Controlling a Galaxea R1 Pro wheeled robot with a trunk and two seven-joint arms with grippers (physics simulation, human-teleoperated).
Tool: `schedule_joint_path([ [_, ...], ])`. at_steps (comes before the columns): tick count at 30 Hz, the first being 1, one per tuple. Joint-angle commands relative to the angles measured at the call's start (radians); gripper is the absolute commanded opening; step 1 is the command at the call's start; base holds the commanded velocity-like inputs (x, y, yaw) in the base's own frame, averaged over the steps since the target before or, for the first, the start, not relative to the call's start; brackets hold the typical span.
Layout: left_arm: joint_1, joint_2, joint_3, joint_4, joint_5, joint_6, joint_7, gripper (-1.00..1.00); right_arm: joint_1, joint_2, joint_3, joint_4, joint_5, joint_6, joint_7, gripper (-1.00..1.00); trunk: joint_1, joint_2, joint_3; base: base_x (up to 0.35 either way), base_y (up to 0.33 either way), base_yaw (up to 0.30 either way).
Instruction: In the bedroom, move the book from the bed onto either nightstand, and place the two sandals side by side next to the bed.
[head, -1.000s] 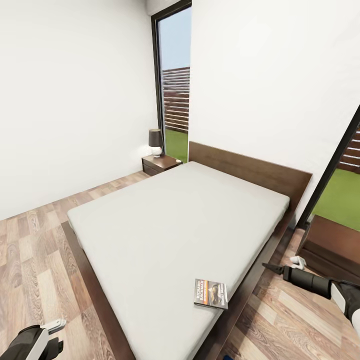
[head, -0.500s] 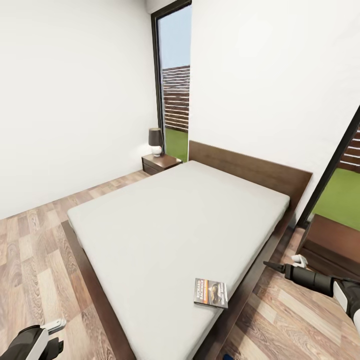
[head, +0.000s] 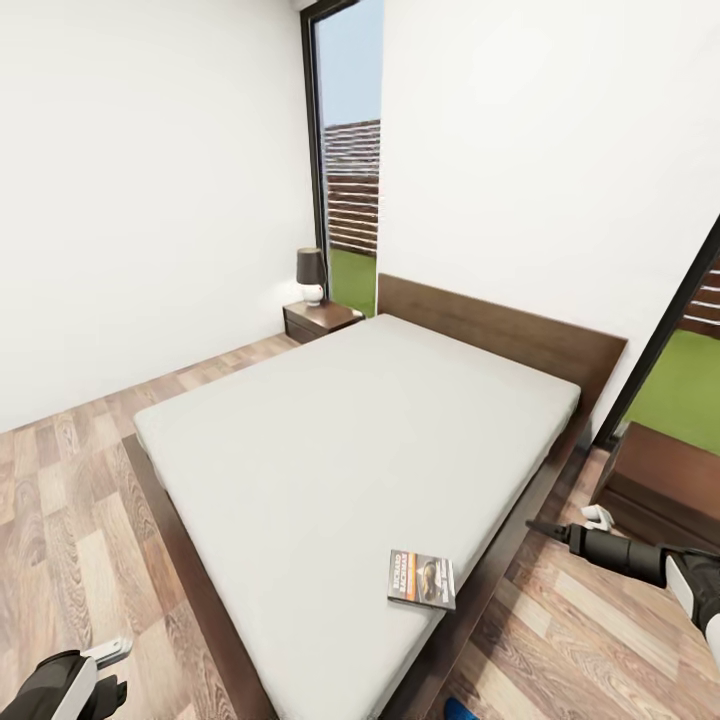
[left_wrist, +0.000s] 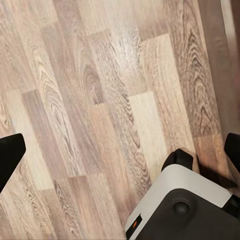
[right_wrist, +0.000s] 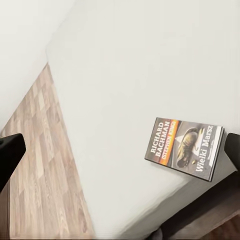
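The book is lying flat on the bed, near its edge. The right gripper is being held beside the bed, wide open and empty. The left gripper is open too.

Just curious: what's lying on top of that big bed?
Only a book, flat on the bed's bare mattress near one edge. Whatever is beneath the mattress is hidden.

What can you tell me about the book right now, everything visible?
The book is a thin paperback lying flat, cover up, on the light-grey mattress of the bed, close to its near corner on the robot's right. The dark cover carries an orange band, white lettering reading "Richard Bachman" and "Wielki Marsz", and a small picture. Only the mattress touches it; the right gripper hangs apart over the floor.
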Motion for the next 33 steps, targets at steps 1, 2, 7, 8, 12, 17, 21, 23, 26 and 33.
schedule_joint_path([
  [1,-0.001,0.000,0.000,-0.001,0.011,0.004,0.008,1.00,-0.002,0.001,-0.006,-0.001,0.008,0.010,0.006,1.00,0.001,-0.002,-0.004,0.000,0.000,0.000],
  [2,-0.001,0.000,0.000,-0.001,0.011,0.004,0.008,1.00,-0.002,0.002,-0.003,-0.001,0.009,0.011,0.006,1.00,0.001,-0.002,-0.005,0.000,0.000,0.000],
  [7,-0.001,0.001,0.000,-0.001,0.011,0.003,0.007,1.00,-0.003,0.008,0.006,-0.002,0.009,0.012,0.002,1.00,0.001,-0.002,-0.013,0.000,0.000,0.000],
  [8,-0.001,0.001,0.000,-0.001,0.011,0.003,0.007,1.00,-0.003,0.011,0.010,-0.002,0.009,0.012,0.001,1.00,0.001,-0.002,-0.015,0.000,0.000,0.000],
  [12,-0.001,0.001,-0.001,-0.001,0.011,0.003,0.007,1.00,-0.004,0.020,0.026,-0.002,0.009,0.012,-0.001,1.00,0.001,-0.002,-0.022,0.000,0.000,0.000],
  [17,-0.001,0.001,-0.001,-0.002,0.011,0.003,0.007,1.00,-0.005,0.027,0.039,-0.002,0.009,0.012,-0.002,1.00,0.001,-0.002,-0.030,0.000,0.000,0.000],
  [21,-0.001,0.001,-0.001,-0.002,0.011,0.003,0.007,1.00,-0.005,0.029,0.044,-0.003,0.009,0.012,-0.003,1.00,0.001,-0.002,-0.036,0.000,0.000,0.000],
  [23,-0.001,0.001,-0.001,-0.002,0.011,0.003,0.007,1.00,-0.005,0.030,0.046,-0.003,0.009,0.012,-0.003,1.00,0.001,-0.002,-0.040,0.000,0.000,0.000],
  [26,-0.001,0.001,-0.001,-0.002,0.011,0.003,0.008,1.00,-0.005,0.031,0.047,-0.003,0.009,0.012,-0.003,1.00,0.001,-0.002,-0.044,0.000,0.000,0.000],
  [33,-0.001,0.000,-0.001,-0.001,0.011,0.003,0.008,1.00,-0.005,0.030,0.049,-0.003,0.009,0.012,-0.004,1.00,0.001,-0.002,-0.056,0.000,0.000,0.000],
])
